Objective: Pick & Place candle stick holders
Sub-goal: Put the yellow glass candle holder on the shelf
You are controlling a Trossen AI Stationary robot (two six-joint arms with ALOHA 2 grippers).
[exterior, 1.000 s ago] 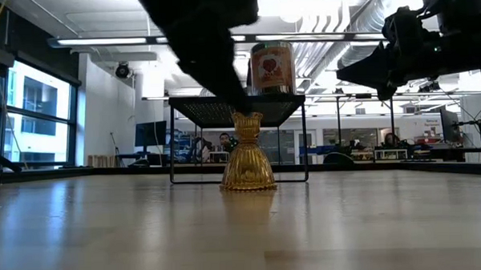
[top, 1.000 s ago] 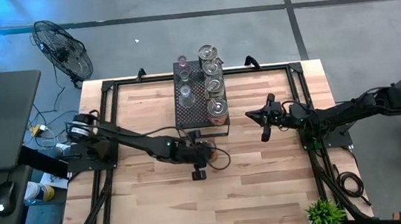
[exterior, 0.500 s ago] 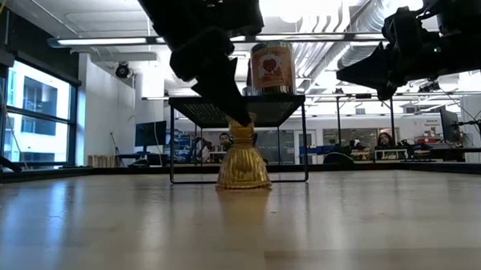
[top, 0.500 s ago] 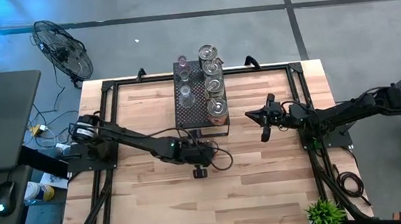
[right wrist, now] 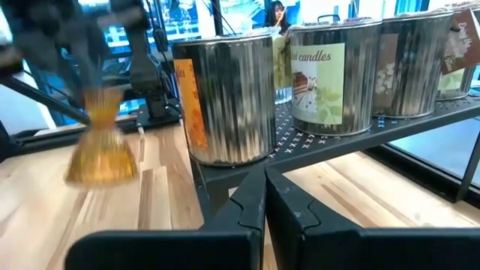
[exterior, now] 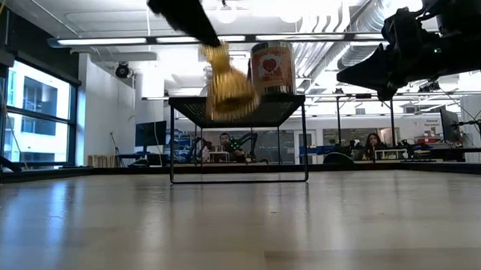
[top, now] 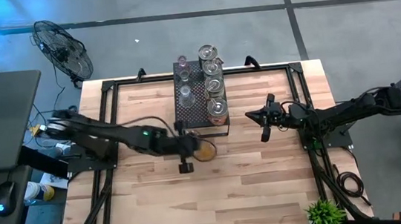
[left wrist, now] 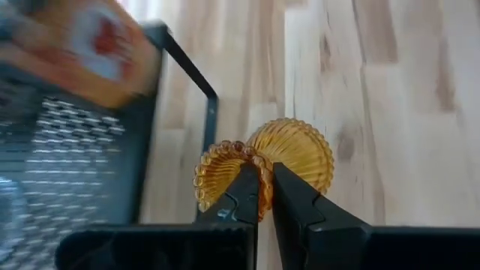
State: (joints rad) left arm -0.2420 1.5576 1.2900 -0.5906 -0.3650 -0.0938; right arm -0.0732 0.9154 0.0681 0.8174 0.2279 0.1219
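Observation:
An amber-orange candle stick holder (top: pixel 204 150) with a ribbed bell base hangs in the air in front of the black perforated rack (top: pixel 194 109). My left gripper (left wrist: pixel 265 187) is shut on it. In the low view the holder (exterior: pixel 227 89) is blurred, tilted, and at about the height of the rack's top. My right gripper (top: pixel 265 133) hovers shut to the right of the rack and holds nothing; its fingers (right wrist: pixel 251 206) point at the rack's silver tins. My left gripper pinches the beaded rim (left wrist: pixel 253 166) of the holder's small upper cup between its two fingers. One finger lies over the cup's mouth, the other outside it, toward the ribbed base (left wrist: pixel 300 150). The holder is lifted clear of the table and hangs tilted below the fingers.
On the rack stand several silver candle tins (right wrist: pixel 225 97) in a row, with clear glass holders (top: pixel 186 95) beside them. Bare wooden table (top: pixel 253 188) spreads in front of the rack. The table's black frame rails (top: pixel 110 106) run along its edges.
My left gripper has shut on the amber holder's rim and gone up with it. The holder stood on the table in front of the rack. It now hangs tilted, lifted clear, at the height of the rack's top.

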